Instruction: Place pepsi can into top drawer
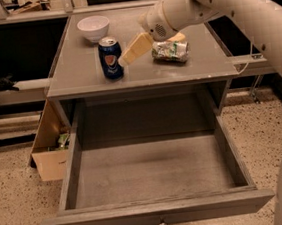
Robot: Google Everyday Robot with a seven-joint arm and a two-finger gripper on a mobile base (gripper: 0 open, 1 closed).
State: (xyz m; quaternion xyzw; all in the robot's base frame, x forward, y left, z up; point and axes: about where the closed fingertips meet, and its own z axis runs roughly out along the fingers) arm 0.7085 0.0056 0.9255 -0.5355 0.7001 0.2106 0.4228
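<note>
Speckled beige terrazzo floor (pixel 21 217) across lower frame; tan cardboard box (pixel 49 162) at left; grey flat surface (pixel 187 70) at centre, gripper (pixel 125 59) above it.

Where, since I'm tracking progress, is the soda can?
The can stands left on the cabinet top, in front of the bowl; the tool is just right of it.

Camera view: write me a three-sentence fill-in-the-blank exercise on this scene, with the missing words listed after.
1. The pepsi can stands ____ on the cabinet top.
2. The top drawer below it is ____, not shut.
3. The gripper is above the cabinet top, between the foil packet and the ____.

Missing words: upright; open; pepsi can.
</note>
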